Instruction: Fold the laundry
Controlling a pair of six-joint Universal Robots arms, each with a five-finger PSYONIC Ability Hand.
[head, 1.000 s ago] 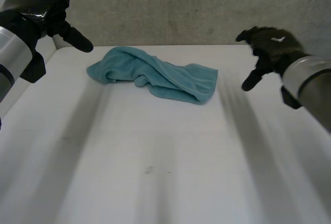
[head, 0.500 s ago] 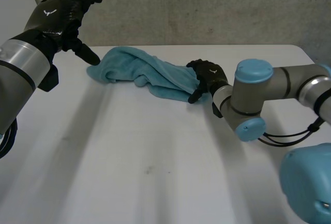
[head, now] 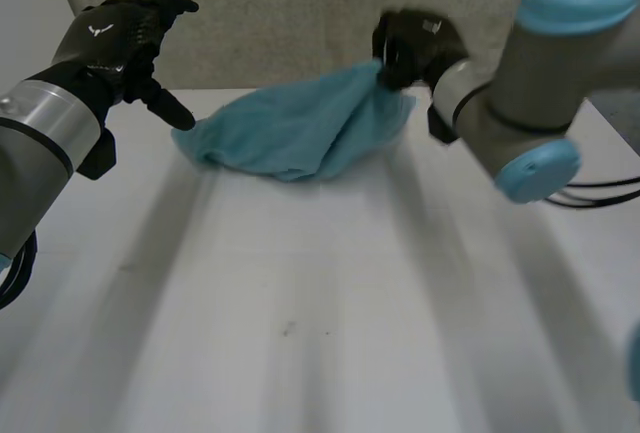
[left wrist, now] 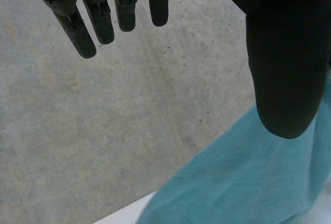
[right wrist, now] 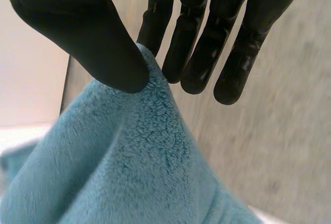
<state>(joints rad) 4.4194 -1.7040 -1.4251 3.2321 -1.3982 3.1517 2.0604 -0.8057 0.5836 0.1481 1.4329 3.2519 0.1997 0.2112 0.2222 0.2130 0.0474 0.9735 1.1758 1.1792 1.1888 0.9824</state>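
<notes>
The fingers [left wrist: 99, 19] of the left hand [head: 110, 38] are straight and held a little apart, with nothing in them. In the left wrist view they stand against the grey wall [left wrist: 103, 120]. The thumb [left wrist: 282, 79] juts out well clear of them and sits in front of the towel [left wrist: 232, 182]. In the head view that thumb points down at the towel's left end, just beside the cloth; whether it touches cannot be told. The left arm [head: 40, 143] reaches in over the near-left part of the white worktop [head: 300, 303].

There is one towel [head: 300, 133], teal and fluffy, towards the far edge of the worktop. Its left part lies bunched on the surface. From there the cloth slopes up to its right end, which is held clear of the worktop.

At that raised end is the right hand [head: 415, 43]. In the right wrist view its thumb [right wrist: 83, 32] presses a peak of the towel [right wrist: 129, 172] against the nearest of its fingers [right wrist: 189, 43]. The cloth is pinched there and falls away below the palm. The other fingers are nearly straight and close together, past the pinch, and do not touch the cloth. The right arm [head: 520, 103] crosses in from the far right above the worktop.

By count: one towel, two hands, two arms, one worktop.
</notes>
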